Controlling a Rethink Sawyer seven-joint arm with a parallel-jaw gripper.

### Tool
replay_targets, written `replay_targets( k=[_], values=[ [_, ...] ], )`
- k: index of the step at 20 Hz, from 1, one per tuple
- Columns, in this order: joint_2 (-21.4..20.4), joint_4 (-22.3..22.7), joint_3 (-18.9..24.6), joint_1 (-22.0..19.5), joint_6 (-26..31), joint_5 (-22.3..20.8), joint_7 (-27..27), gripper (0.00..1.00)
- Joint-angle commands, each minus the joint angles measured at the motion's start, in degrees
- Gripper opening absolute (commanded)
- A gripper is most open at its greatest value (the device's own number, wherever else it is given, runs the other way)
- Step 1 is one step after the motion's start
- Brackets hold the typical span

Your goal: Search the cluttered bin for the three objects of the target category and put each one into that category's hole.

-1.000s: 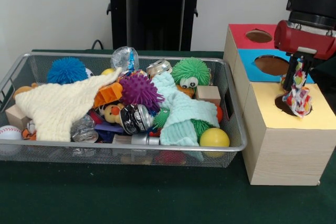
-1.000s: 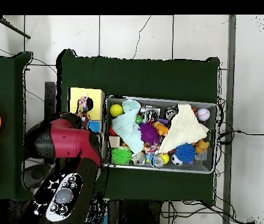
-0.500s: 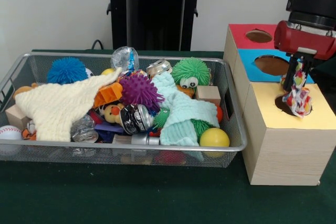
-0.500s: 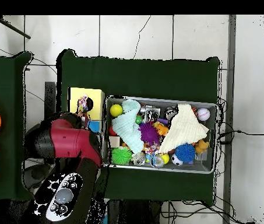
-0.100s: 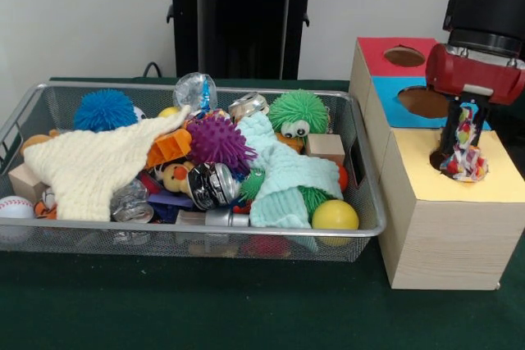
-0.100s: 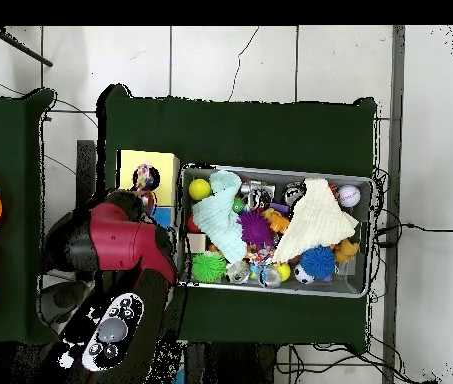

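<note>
My gripper [image 5: 461,125] hangs over the hole in the yellow section [image 5: 492,178] of the wooden box, opening around a multicoloured patterned cloth [image 5: 465,161]. The cloth's lower end is bunched at the hole's mouth, partly inside it. From above, the cloth [image 6: 147,180] shows on the yellow section [image 6: 130,163], with the red arm [image 6: 120,245] covering most of the gripper. In the wire bin [image 5: 365,227] lie a cream knitted cloth [image 5: 94,165] at the left and a mint green cloth [image 5: 287,178] right of centre.
The box also has a blue section with a hole [image 5: 424,102] and a red one with a hole [image 5: 404,56]. The bin holds spiky balls, a yellow ball [image 5: 335,215], crushed cans, wooden blocks and a baseball [image 5: 15,206].
The arm has come down slightly and the patterned cloth has sunk and bunched up at the yellow section's hole. The bin's contents have not moved.
</note>
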Motion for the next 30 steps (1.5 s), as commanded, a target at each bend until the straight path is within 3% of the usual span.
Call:
replay_targets(
  k=[1, 14, 23, 30],
  values=[
    [4.23, 5.52, 3.61, -1.89, -0.80, 0.29, 12.59, 1.00],
    [0.57, 5.96, 2.72, -1.74, 4.20, 0.33, 11.23, 1.00],
    [-4.21, 3.55, 0.08, -0.67, 19.25, 0.55, 10.83, 1.00],
    [-6.42, 3.31, 0.73, -1.16, 23.78, 0.01, 10.93, 1.00]
  ],
)
